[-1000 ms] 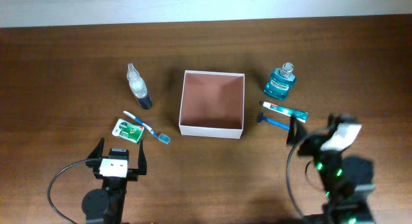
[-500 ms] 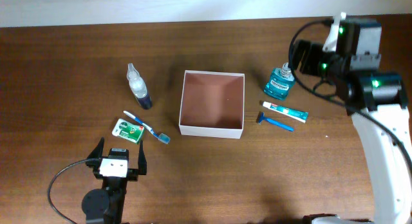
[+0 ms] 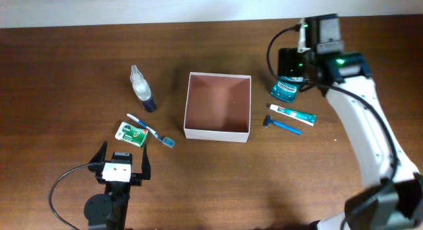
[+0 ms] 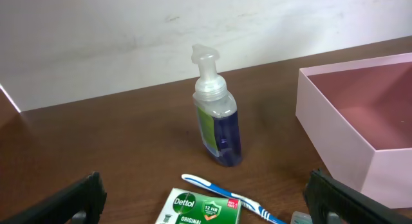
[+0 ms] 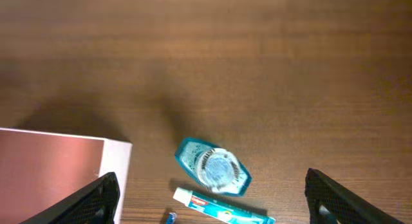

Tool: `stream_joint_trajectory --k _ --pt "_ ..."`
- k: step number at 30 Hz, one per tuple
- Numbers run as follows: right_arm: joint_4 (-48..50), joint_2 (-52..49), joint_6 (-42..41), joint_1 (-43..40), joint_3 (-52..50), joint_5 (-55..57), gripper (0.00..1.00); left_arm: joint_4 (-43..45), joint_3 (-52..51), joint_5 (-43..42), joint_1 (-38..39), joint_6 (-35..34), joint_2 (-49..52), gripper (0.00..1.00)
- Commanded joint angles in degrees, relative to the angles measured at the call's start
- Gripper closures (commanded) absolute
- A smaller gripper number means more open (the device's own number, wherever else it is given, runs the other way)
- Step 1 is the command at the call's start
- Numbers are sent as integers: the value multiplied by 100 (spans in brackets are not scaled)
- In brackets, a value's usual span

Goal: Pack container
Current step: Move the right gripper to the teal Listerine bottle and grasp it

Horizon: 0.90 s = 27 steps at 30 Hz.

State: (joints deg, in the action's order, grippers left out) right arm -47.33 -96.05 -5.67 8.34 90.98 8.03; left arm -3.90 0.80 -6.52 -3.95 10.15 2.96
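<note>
- Overhead: the square, shallow container (image 3: 216,133), white outside and pinkish-brown inside, sits lidless at the middle of the dark brown wooden table (image 3: 66,71).
- Overhead, left of the container: a clear pump bottle with dark blue liquid (image 3: 143,91) stands upright. Nearer the front edge, a blue-and-white toothbrush (image 3: 151,131) lies beside a green soap box (image 3: 131,133).
- Overhead, right of the container: a teal mouthwash bottle (image 3: 285,90) stands. A teal toothpaste tube (image 3: 293,113) and a blue razor (image 3: 281,125) lie just in front of it. All three are apart from the container.
- Overhead: the left gripper (image 3: 123,158) sits near the front edge with its fingers spread wide, holding nothing. The right gripper (image 3: 291,65) hangs over the mouthwash bottle's cap; its finger spacing cannot be told here.
- Left wrist: the fingers show at both lower corners, wide apart and touching nothing. The pump bottle stands ahead, with the soap box and toothbrush in front of it and the container's wall to the right.
- Right wrist: the fingers show at both lower corners, wide apart and gripping nothing. The mouthwash bottle is seen from above, with the toothpaste tube just beside it. A corner of the container shows at lower left.
</note>
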Motion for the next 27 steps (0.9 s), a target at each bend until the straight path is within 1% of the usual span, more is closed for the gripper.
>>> stream_joint_trajectory --k 1,5,9,12,13,15,18,23,27 --pt "66 -321 68 107 127 586 16 -17 -31 55 -24 -26 -11 1" --pt "87 -601 -389 79 127 1091 17 -17 -31 55 -24 -26 -11 1" --pt "72 -798 -822 55 127 1043 21 -17 -31 55 -24 -26 -11 1" --pt "105 -925 -879 66 127 859 23 -17 -31 55 -24 -26 -11 1" --pt "116 -940 -881 66 127 761 26 -17 -31 55 -24 -26 -11 1" --pt "149 -981 -885 66 122 697 38 -17 -31 55 -24 -26 -11 1" --pt "195 -988 -970 63 122 702 47 -17 -31 55 -24 -26 -11 1" --pt "166 -988 -984 59 122 702 51 -17 -31 55 -24 -26 -13 1" --pt "81 -988 -1056 59 120 702 51 -17 -31 55 -24 -26 -11 1"
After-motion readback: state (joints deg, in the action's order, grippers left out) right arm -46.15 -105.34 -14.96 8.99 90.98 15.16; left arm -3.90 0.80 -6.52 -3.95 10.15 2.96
